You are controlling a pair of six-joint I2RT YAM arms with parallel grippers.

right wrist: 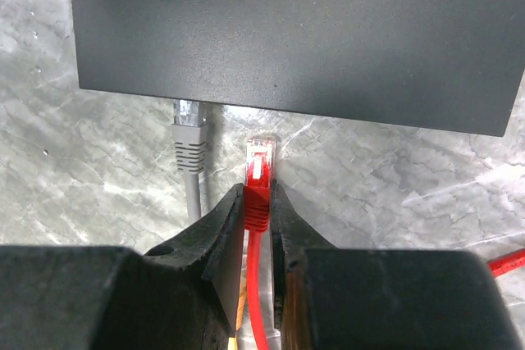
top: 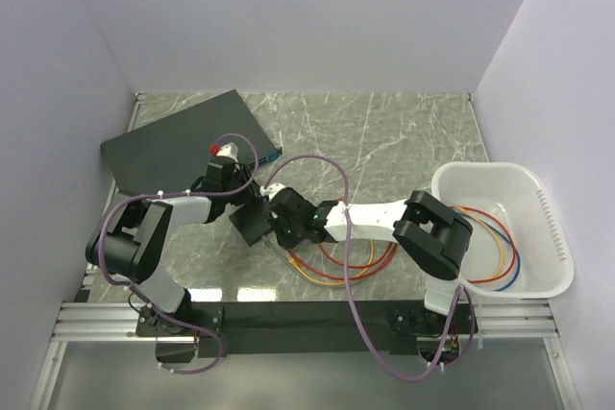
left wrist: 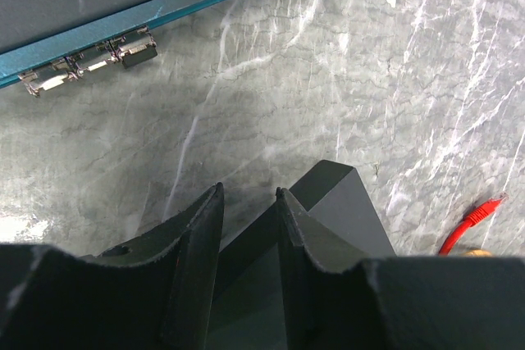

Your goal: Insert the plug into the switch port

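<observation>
Right pincer (right wrist: 258, 196) grips red plug (right wrist: 262, 161), near black box (right wrist: 295, 47).

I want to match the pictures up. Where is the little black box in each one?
Top external: the small black TP-LINK box sits left of centre, just below the big dark slab.
Left wrist: one corner shows at bottom centre, past the left gripper's fingers.
Right wrist: it fills the top, facing the red plug.
Shared landmark: the grey marble table, in all three.
</observation>
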